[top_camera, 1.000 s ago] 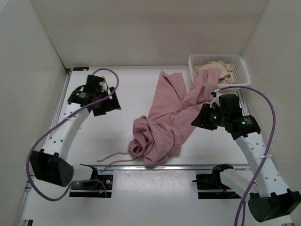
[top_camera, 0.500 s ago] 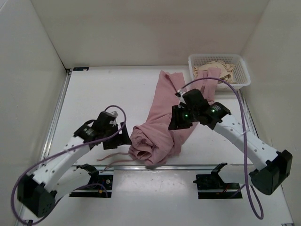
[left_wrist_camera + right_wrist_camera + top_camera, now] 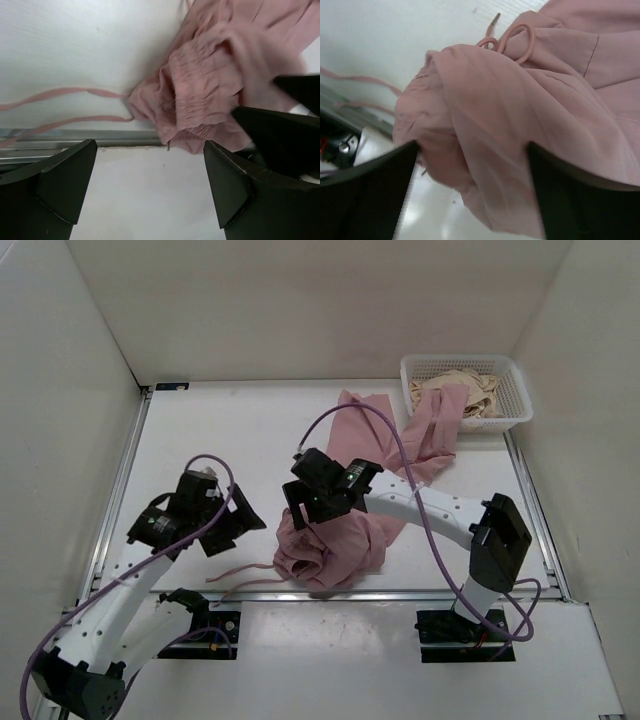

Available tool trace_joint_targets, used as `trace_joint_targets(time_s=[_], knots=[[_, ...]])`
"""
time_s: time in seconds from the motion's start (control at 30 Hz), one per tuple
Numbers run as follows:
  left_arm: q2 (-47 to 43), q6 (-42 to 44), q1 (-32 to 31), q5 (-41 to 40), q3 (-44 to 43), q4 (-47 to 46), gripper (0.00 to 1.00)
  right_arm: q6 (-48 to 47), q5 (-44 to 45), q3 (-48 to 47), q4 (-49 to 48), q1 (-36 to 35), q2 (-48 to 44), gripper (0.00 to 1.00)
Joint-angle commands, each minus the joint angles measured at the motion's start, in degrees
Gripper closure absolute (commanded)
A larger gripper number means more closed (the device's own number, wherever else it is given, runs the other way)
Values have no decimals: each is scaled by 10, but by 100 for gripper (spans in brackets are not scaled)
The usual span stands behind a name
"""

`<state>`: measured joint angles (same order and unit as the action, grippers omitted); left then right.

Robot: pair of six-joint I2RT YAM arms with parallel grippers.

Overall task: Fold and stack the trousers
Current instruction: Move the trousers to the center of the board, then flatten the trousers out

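Observation:
The dusty-pink trousers [image 3: 348,445] lie crumpled in the middle of the table. One leg runs back and another drapes into the basket. Their gathered waist [image 3: 200,95] is bunched near the front rail, and two thin drawstrings [image 3: 65,93] trail to the left. My left gripper [image 3: 240,530] hovers just left of the bunch; in the left wrist view it [image 3: 150,185] is open and holds nothing. My right gripper [image 3: 305,510] hovers over the bunch from the far side. Its jaws [image 3: 472,195] stand wide open with the pink fabric [image 3: 485,115] below them.
A white mesh basket [image 3: 520,390] at the back right holds a beige garment [image 3: 480,385]. A metal rail [image 3: 400,592] runs along the table's near edge, close under the bunch. White walls enclose the left, back and right sides. Purple cables loop over both arms.
My right arm swung left from beside the basket to the waist bunch and its jaws opened. My left arm came down from further back on the left to just beside the bunch.

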<state>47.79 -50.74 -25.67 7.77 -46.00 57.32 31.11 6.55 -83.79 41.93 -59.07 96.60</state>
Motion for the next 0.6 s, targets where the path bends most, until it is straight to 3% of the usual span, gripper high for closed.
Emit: trace_joint_targets(time_s=[0.0, 0.03, 0.07, 0.1, 0.13, 0.2, 0.37, 0.47, 0.57], knots=[[-32, 6, 37, -41, -80, 60, 0, 46, 70, 39, -39, -7, 3, 18], [-47, 6, 50, -41, -105, 72, 0, 54, 70, 49, -47, -7, 3, 30], [-52, 12, 56, -47, -116, 77, 0, 54, 70, 56, -47, -7, 3, 48], [-53, 12, 62, -47, -128, 77, 0, 54, 70, 57, -47, -7, 3, 83], [-59, 26, 69, -52, -148, 84, 0, 63, 86, 63, -36, -7, -10, 99], [-52, 40, 69, -52, -163, 84, 0, 69, 116, 79, -13, -7, -44, 100], [-10, 89, 74, -17, -179, 58, 0, 108, 235, 122, 96, 35, -244, 100], [26, 108, 67, 53, -162, -13, 0, 129, 299, 161, 191, 91, -379, 100], [76, 101, 34, 66, -155, -62, 0, 136, 332, 199, 249, 156, -501, 100]])
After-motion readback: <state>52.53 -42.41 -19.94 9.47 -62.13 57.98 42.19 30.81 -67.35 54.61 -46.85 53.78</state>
